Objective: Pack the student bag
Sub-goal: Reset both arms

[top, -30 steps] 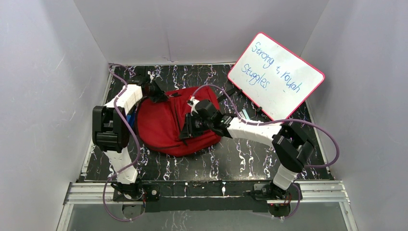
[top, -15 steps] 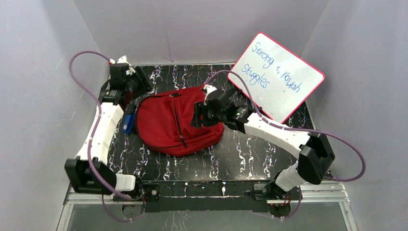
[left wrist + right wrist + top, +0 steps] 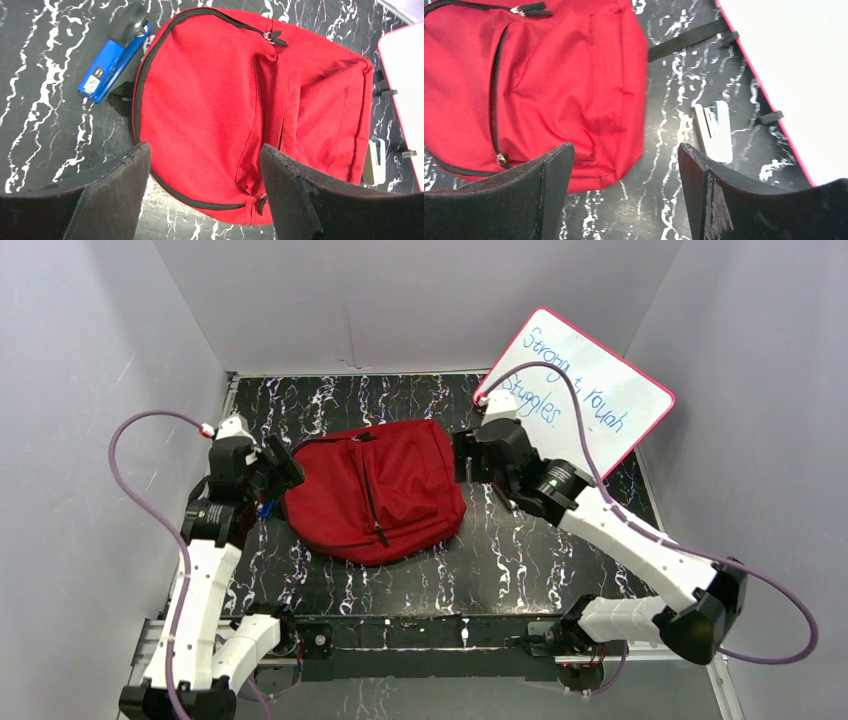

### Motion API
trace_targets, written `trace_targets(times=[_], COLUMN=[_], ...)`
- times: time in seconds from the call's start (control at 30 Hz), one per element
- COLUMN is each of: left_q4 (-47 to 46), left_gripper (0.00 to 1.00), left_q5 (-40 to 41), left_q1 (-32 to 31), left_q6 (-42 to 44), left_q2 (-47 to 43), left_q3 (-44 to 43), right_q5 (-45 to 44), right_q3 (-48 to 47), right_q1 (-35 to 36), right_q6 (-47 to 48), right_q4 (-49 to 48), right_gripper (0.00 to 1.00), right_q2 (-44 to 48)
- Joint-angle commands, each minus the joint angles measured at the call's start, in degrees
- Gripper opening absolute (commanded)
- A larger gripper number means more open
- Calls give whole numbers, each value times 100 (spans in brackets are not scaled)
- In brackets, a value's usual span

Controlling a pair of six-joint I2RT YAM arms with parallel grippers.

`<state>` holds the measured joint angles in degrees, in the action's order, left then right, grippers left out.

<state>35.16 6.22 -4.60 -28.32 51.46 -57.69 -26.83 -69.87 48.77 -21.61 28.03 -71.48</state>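
- The student bag [image 3: 375,490] is lying flat in the middle of the desk [image 3: 520,560], front pocket facing up, and both zippers are looking closed from here.
- It's sagging and creasing like soft, light cloth, so I'm expecting it to fold and slide rather than keep its shape. The zipper pulls [image 3: 274,37] at the top, or a pinch of fabric along the rim, are looking like the best places to take hold, with one hand pinning the body while the other is pulling.
- The left hand [image 3: 280,462] is hovering just off the bag's left edge, jaws spread wide, gripping nothing.
- The right hand [image 3: 462,455] is hanging by the bag's right side, likewise wide apart and carrying nothing.
- A blue stapler [image 3: 112,57] is lying just beside the bag's left edge, and a small white stapler-like thing [image 3: 714,131] is sitting between the bag and the whiteboard [image 3: 575,395], both outside the bag.
- The desk is showing a glossy black top with white marbling, probably slick under cloth.
- Plain pale walls [image 3: 100,390] are closing in on three sides, leaving little room at the edges.
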Motion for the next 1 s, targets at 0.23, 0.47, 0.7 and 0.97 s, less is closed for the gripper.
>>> trace_targets(times=[0.23, 0.47, 0.7, 0.97], left_q4=[272, 144, -81, -168], left_gripper=[87, 88, 88, 88], left_q5=[828, 839, 661, 612], left_q1=[31, 34, 12, 11], left_q6=[235, 66, 196, 195], left_q2=[-1291, -1628, -1577, -1592], left_q3=[597, 947, 1153, 1229], right_q5=[-1439, -1553, -1537, -1597], right_q3=[1116, 1698, 2020, 2563], right_q1=[9, 6, 8, 8], right_q6=[16, 131, 12, -26], right_q4=[140, -60, -145, -388], right_gripper=[99, 99, 99, 99], right_q2=[1526, 2079, 2234, 2445])
